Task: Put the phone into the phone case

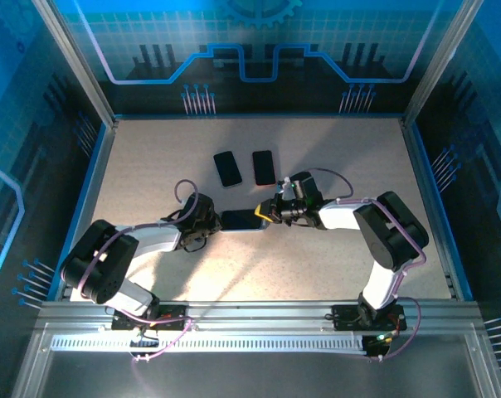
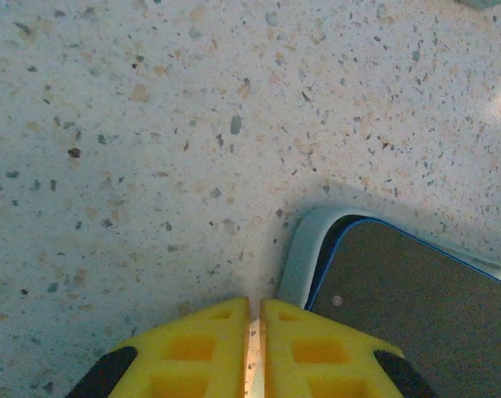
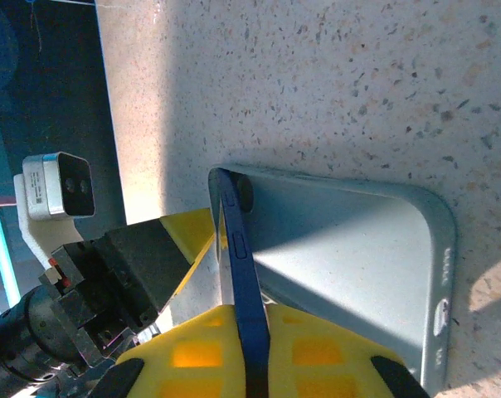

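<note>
Around the phone case (image 3: 342, 249) you see the bench (image 2: 151, 124): a pale, stone-like surface with dark and brown specks, matt and a little grainy. The phone case itself looks like soft grey-blue plastic, smooth, with a dull sheen. Against it, the phone (image 2: 416, 290) has a dark smooth face, glass by its look, and a smooth blue rim. Beside the phone case, the left tool (image 2: 255, 308) has fingers (image 2: 317, 352) of yellow matt plastic with moulded pockets; the right tool (image 3: 249, 332) looks the same.
</note>
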Motion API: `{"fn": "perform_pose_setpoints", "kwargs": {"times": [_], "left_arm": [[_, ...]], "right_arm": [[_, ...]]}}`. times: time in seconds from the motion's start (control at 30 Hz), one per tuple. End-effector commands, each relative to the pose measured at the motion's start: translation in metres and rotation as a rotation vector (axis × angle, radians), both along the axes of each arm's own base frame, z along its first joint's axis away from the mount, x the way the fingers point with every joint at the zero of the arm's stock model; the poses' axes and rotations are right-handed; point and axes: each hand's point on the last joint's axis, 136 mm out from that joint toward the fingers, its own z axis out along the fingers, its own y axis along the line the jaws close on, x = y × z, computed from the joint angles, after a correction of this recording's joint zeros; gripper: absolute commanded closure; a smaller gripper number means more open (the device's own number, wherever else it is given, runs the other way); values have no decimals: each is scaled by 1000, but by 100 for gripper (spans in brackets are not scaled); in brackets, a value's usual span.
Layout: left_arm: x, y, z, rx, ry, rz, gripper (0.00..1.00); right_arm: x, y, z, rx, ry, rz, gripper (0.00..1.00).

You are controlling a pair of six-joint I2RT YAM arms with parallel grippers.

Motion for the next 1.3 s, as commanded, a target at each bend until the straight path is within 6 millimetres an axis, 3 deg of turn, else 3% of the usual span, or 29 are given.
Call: {"fn": "perform_pose_setpoints", "kwargs": {"times": [0.0,0.23,0.43,0.67,0.9,1.27], "left_arm": [[0,-13,10,-29,-17,-35,86],[12,6,15,46,-32,35,86],[23,3,16,47,-39,32,86],[24,1,4,45,-19,35,86],[29,4,0,52,-25,56,86],[29,15,19,57,-68,83,85]], "right_arm": [[-13,0,-29,-91,48,26,100],[-23,-1,-35,-116,70,80,100],[-22,-1,-39,-129,80,103,100],[-24,-6,-47,-163,95,121,100],[-15,-5,-41,-165,82,125,100],[-12,-9,-46,-165,95,121,100]]}}
